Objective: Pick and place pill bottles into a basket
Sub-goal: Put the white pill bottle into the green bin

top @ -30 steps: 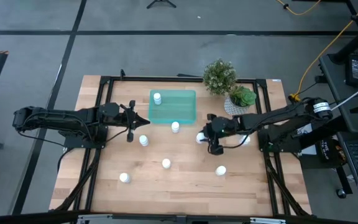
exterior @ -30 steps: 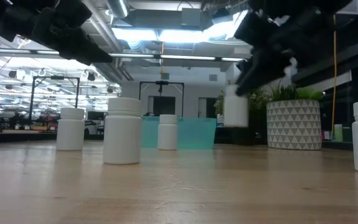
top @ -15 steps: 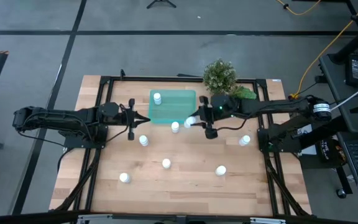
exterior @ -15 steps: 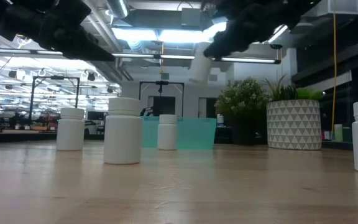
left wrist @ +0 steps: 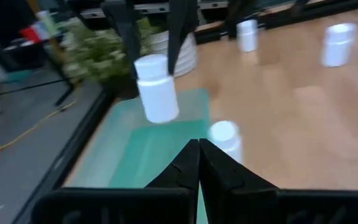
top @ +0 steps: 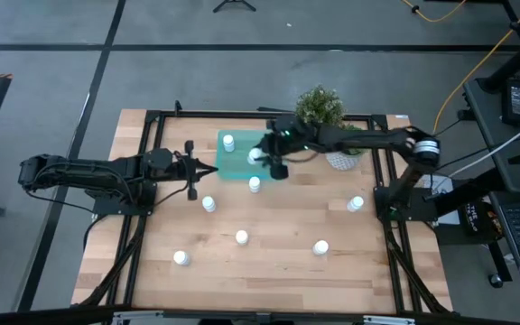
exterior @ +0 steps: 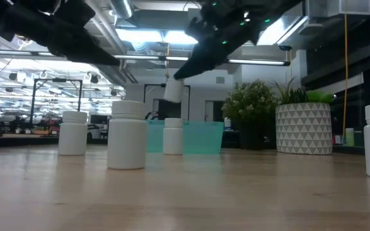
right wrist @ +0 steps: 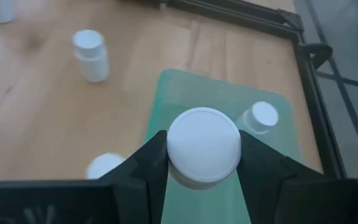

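Jaws of the right gripper (right wrist: 204, 163) are clamped on one pill bottle (top: 255, 155), holding it in the air over the basket (top: 240, 165), above its right half. Jaws of the left gripper (top: 213, 171) are pressed together, empty, hovering just left of the basket. Nearest the front tabletop (top: 269, 271) edge stand three bottles (top: 181, 258), well apart. Farther back, one bottle stands beside the left gripper's tip, one just in front of the basket and one by the right edge. Another stands inside the basket at its far left corner (top: 228, 142). Potted plants (top: 320, 110) sit behind.
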`<action>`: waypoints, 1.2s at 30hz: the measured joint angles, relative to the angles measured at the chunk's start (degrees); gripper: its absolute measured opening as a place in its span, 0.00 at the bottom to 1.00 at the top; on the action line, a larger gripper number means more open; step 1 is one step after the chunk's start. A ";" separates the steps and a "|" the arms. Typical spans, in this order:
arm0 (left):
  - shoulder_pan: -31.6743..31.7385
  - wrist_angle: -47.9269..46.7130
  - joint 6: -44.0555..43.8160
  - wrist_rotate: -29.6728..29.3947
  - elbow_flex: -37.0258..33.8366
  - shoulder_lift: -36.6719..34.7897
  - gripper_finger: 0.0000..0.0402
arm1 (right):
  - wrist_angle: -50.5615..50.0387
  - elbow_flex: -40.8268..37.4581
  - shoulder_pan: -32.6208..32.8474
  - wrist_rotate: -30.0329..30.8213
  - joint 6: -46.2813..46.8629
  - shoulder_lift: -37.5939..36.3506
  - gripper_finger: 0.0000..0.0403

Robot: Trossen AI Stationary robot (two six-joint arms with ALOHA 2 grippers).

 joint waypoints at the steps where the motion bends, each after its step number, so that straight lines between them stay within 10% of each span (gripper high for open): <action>1: 0.00 0.00 0.03 -1.62 0.00 0.00 0.01 | -0.36 1.82 -0.50 -0.18 -0.35 1.46 0.37; 11: 0.00 -0.38 3.84 -7.64 0.00 0.00 0.02 | -5.39 14.45 -3.98 -0.43 -1.92 12.65 0.37; 36: 0.00 -0.37 6.38 -7.84 0.00 0.02 0.02 | 1.47 14.83 -7.66 -0.09 1.79 20.14 0.37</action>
